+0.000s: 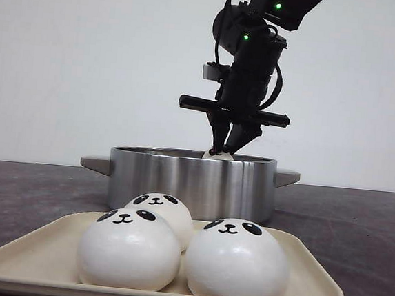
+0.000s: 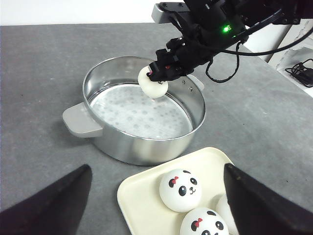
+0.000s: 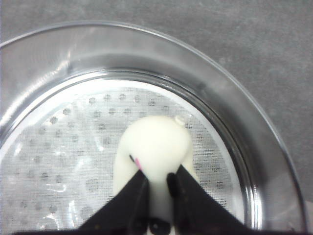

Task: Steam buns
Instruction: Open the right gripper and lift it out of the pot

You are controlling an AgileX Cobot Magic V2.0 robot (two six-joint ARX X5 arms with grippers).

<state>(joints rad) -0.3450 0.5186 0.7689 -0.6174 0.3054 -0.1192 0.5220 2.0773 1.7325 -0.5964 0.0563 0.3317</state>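
My right gripper is shut on a white panda bun and holds it partly below the rim of a steel pot; the bun is squeezed between the fingers. It also shows in the left wrist view, over the pot's perforated liner. Three panda buns sit on a cream tray in front of the pot: one at the left, one at the right, one behind. My left gripper is open and empty, above the tray's near side.
The pot has grey side handles and stands on a dark grey table. A white wall lies behind. Cables lie at the table's far side in the left wrist view.
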